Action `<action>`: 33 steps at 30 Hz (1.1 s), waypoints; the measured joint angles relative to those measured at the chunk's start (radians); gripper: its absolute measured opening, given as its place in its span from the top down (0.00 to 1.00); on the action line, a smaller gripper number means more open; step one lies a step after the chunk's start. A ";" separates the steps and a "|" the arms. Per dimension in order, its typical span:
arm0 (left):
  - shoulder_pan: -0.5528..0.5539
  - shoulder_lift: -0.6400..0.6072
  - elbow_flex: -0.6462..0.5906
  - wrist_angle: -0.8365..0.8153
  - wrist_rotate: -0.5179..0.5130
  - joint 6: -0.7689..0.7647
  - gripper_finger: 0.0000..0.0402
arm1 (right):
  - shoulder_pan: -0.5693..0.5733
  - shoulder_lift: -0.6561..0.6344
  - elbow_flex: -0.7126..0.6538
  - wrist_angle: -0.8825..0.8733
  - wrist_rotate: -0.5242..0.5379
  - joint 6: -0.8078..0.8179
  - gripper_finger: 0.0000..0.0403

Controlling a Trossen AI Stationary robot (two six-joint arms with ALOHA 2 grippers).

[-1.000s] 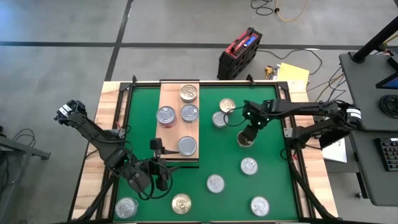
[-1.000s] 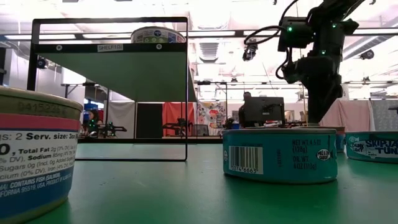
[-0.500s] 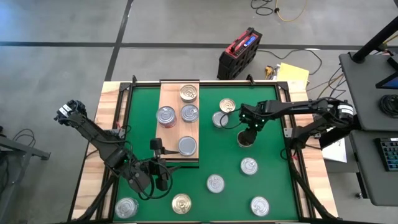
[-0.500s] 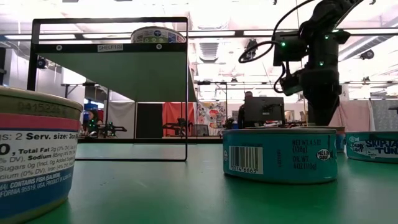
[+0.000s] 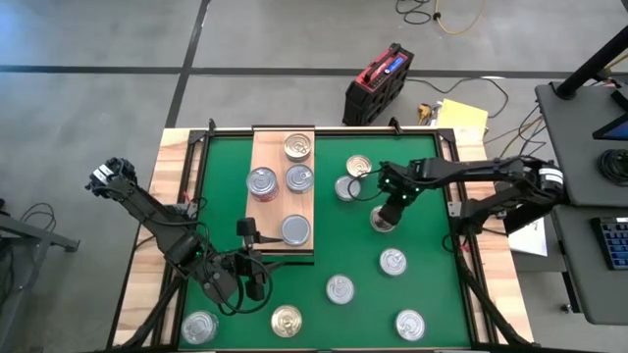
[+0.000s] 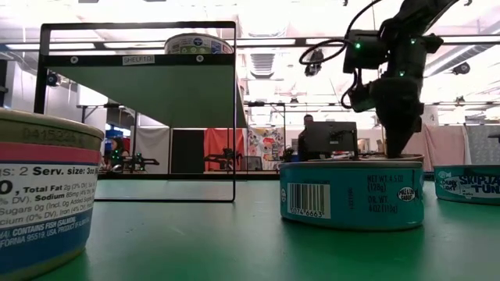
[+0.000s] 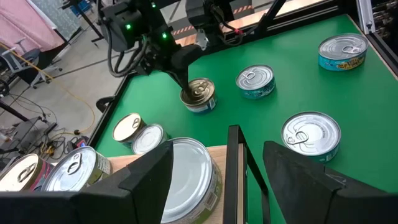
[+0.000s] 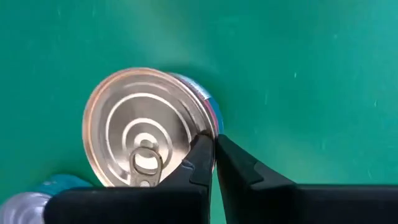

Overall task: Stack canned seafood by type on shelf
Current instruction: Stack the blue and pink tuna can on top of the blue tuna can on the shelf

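Right end effector [image 8: 213,155] is down over a gold-lidded can [image 8: 149,127] on the green bench [image 5: 432,294], just right of the shelf [image 5: 281,186], and its fingers are pinched together at the can's rim, not around the body. That looks like a poor hold: a rigid, smooth, fairly dense tin wants the fingers spread across its full width, gripping the side wall. Left end effector [image 7: 211,186] waits near the shelf's near edge, fingers parted, holding nothing.
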 joint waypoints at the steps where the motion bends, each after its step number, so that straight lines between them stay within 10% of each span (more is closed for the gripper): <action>1: 0.000 0.000 0.000 0.000 0.000 0.000 0.42 | 0.000 -0.005 0.001 -0.001 0.000 0.007 0.98; 19: 0.000 0.000 -0.003 0.004 0.006 -0.009 0.42 | 0.154 -0.039 0.098 0.012 0.049 0.126 0.98; 33: 0.000 0.057 -0.008 0.036 -0.010 -0.022 0.42 | 0.557 -0.021 0.076 0.023 0.663 0.660 0.98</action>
